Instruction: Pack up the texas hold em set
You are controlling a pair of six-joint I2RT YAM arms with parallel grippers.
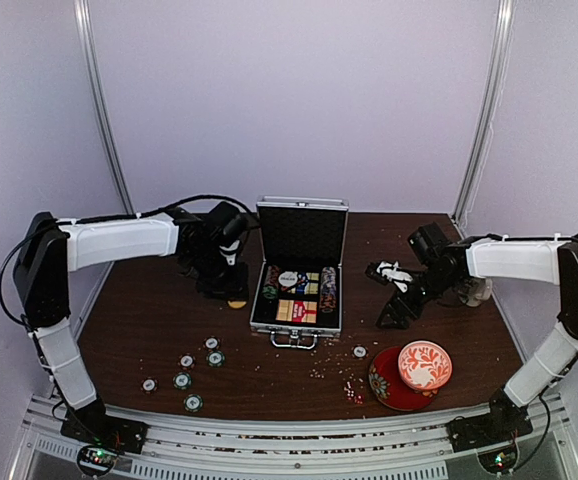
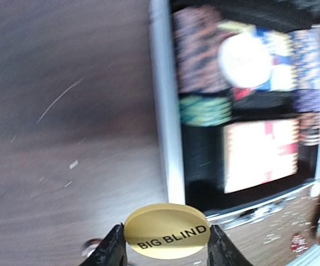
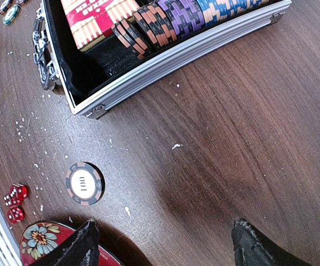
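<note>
The silver briefcase [image 1: 297,290] lies open mid-table, lid up, holding chip rows and a red-tan card box [image 1: 296,311]. My left gripper [image 2: 165,249] is shut on a yellow "BIG BLIND" button [image 2: 166,231], just left of the case's left wall [image 2: 165,122]. My right gripper [image 3: 165,244] is open and empty above bare table, right of the case [image 3: 171,55]. A dark chip marked 100 [image 3: 84,183] lies by the case's front corner. Several green/white chips [image 1: 183,380] lie at the front left. Several red dice [image 3: 16,202] lie near the saucer.
A red-and-white patterned bowl [image 1: 425,365] sits on a red saucer [image 1: 391,388] at the front right. A clear glass [image 1: 477,290] stands behind the right arm. White crumbs are scattered in front of the case. The frame rail runs along the near edge.
</note>
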